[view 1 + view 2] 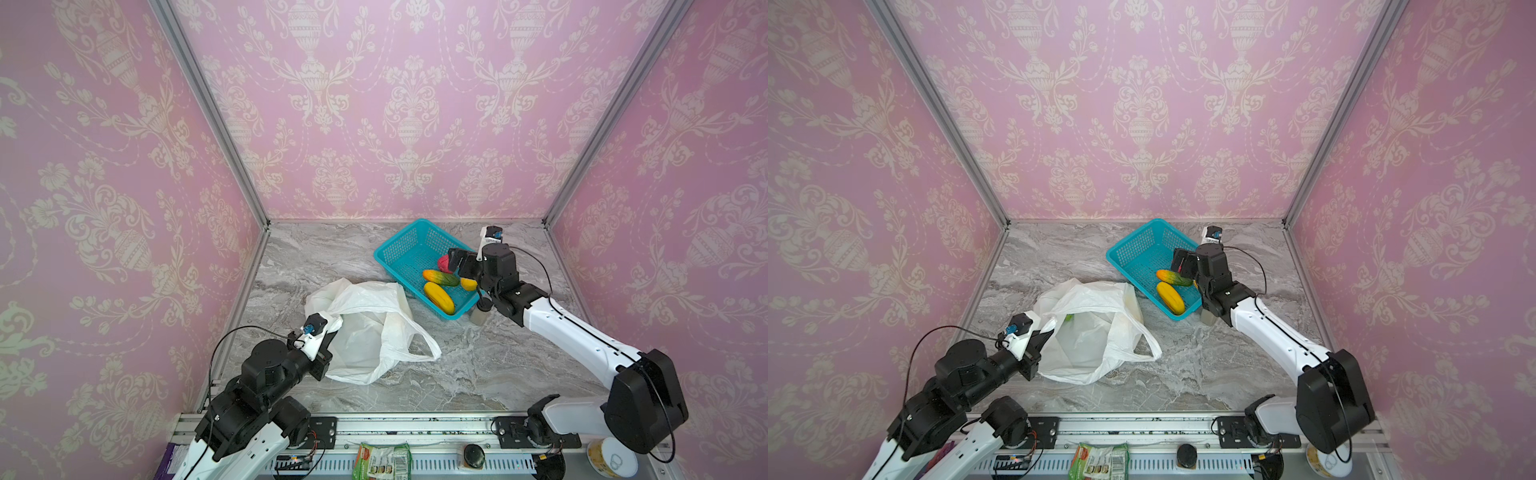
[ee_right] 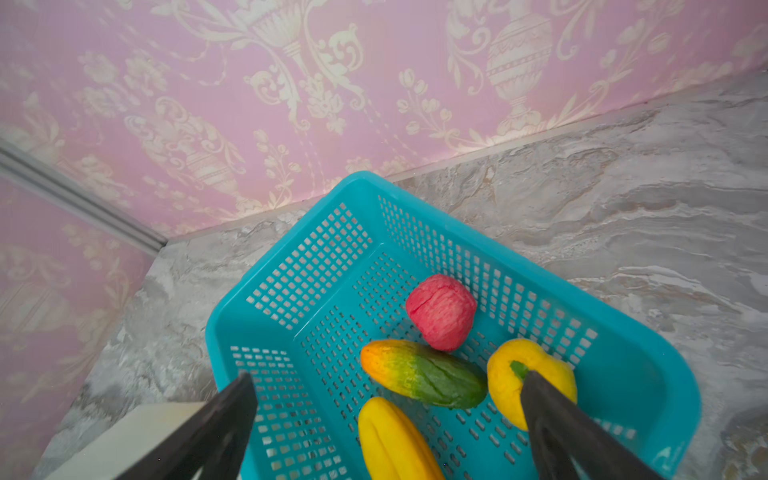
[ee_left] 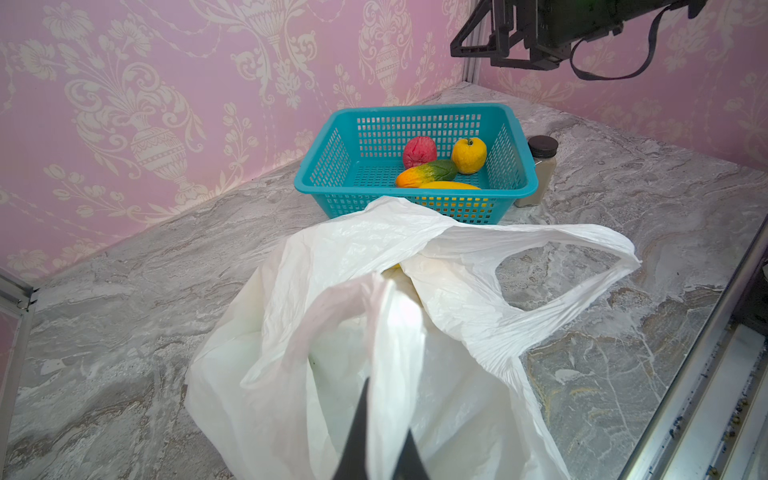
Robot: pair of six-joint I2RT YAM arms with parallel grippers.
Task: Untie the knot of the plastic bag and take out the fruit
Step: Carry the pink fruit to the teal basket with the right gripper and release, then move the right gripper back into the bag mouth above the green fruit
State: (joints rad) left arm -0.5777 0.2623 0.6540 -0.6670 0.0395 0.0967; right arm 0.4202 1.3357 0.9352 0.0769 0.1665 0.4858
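The white plastic bag [image 1: 365, 332] [image 1: 1088, 336] lies crumpled at the table's left with its mouth open. My left gripper [image 3: 388, 405] [image 1: 332, 328] is shut on a fold of its rim. One loop handle [image 3: 561, 299] lies free on the table, and the knot is out of view. A green fruit [image 1: 1068, 318] peeks from inside the bag. My right gripper [image 2: 386, 395] [image 1: 453, 259] hangs open and empty over the teal basket [image 2: 291, 266]. The basket holds a pink-red ball [image 2: 441, 311], an orange-green mango [image 2: 422, 374], a yellow apple [image 2: 505, 386] and a yellow banana shape [image 2: 395, 440].
A small dark-lidded jar [image 3: 540, 166] [image 1: 482, 311] stands against the basket's near right corner, under my right arm. On the front rail lie a green packet [image 1: 382, 459], a black round object [image 1: 473, 455] and a tin can [image 1: 611, 457]. Pink walls enclose three sides.
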